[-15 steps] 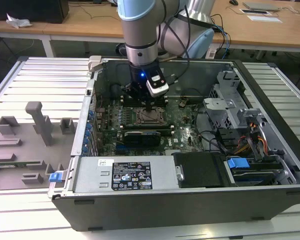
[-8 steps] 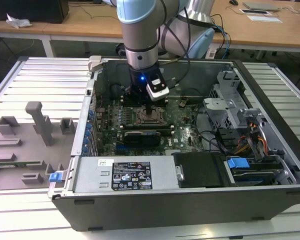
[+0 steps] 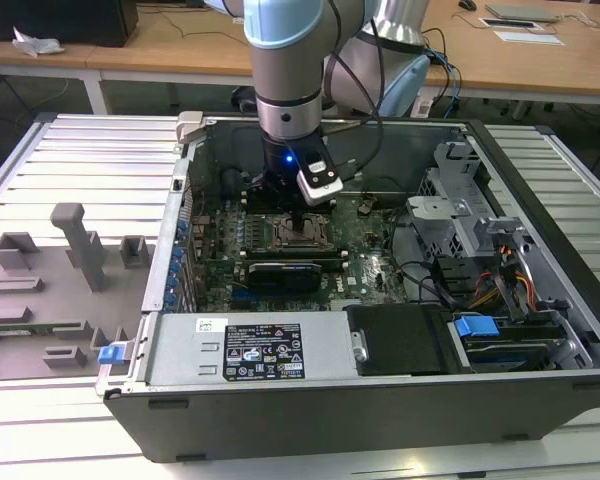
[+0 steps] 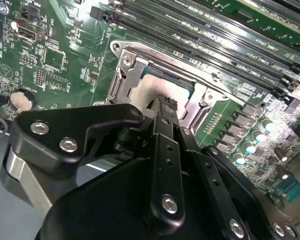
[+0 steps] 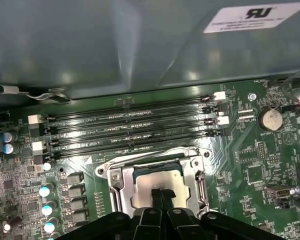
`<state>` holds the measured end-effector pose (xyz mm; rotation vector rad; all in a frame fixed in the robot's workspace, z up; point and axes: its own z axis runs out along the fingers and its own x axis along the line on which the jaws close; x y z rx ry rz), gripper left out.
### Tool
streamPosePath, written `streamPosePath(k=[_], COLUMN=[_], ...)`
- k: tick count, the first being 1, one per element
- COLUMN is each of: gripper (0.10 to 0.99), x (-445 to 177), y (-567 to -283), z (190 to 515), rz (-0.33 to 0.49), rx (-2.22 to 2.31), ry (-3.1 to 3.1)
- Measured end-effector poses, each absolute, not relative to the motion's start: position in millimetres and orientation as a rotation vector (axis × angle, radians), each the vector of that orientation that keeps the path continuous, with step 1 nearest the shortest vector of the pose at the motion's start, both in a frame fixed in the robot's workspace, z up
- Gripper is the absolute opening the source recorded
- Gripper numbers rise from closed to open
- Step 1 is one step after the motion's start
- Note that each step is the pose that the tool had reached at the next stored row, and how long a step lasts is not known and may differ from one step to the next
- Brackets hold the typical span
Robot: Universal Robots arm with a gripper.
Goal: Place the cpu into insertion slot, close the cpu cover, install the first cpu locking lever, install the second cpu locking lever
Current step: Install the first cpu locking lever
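Inside the open computer case, my gripper reaches straight down onto the insertion slot on the green motherboard. In both wrist views the fingers are pressed together, so the gripper is shut with nothing between them. Its tips rest on or just above the pale silver cpu, which lies flat in the slot. The silvery cpu cover lies down around the chip, framing it. A thin metal lever runs along the socket's edge beside the memory slots.
Long black memory slots lie just past the socket. A black card sits on the near side of it. The case wall stands close behind. Drive cages and cables fill the exterior view's right. A grey fixture tray sits outside at the exterior view's left.
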<state>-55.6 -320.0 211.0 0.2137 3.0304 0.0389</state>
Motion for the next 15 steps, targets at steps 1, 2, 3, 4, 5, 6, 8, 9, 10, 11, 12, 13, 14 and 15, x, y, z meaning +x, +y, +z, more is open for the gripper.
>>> streamPosePath(k=[1, 2, 3, 4, 5, 6, 8, 9, 10, 11, 12, 13, 14, 15], gripper=[0.106, 0.106, 0.106, 0.106, 0.106, 0.106, 0.106, 0.106, 0.106, 0.106, 0.106, 0.106, 0.106, 0.106], x=[-52.8, -51.7, -51.3, -51.3, -51.3, -51.4, -51.3, -51.4, -51.4, -51.3, -51.3, -51.3, -51.3, -51.3], y=[-320.0, -320.0, -320.0, -320.0, -320.0, -320.0, -320.0, -320.1, -320.1, -320.0, -320.0, -319.9, -319.9, -319.9], z=[210.9, 210.9, 210.9, 211.0, 210.9, 210.9, 211.2, 211.8, 213.6, 215.4, 218.3, 220.8, 223.0, 225.0], rz=[0.038, 0.038, 0.037, 0.034, 0.03, 0.028, 0.021, 0.018, 0.012, 0.01, 0.009, 0.009, 0.009, 0.009], rx=[0.206, 0.2, 0.193, 0.183, 0.171, 0.16, 0.14, 0.137, 0.135, 0.134, 0.134, 0.134, 0.134, 0.134], ry=[3.042, 3.048, 3.053, 3.058, 3.062, 3.065, 3.072, 3.074, 3.077, 3.077, 3.077, 3.077, 3.077, 3.077])
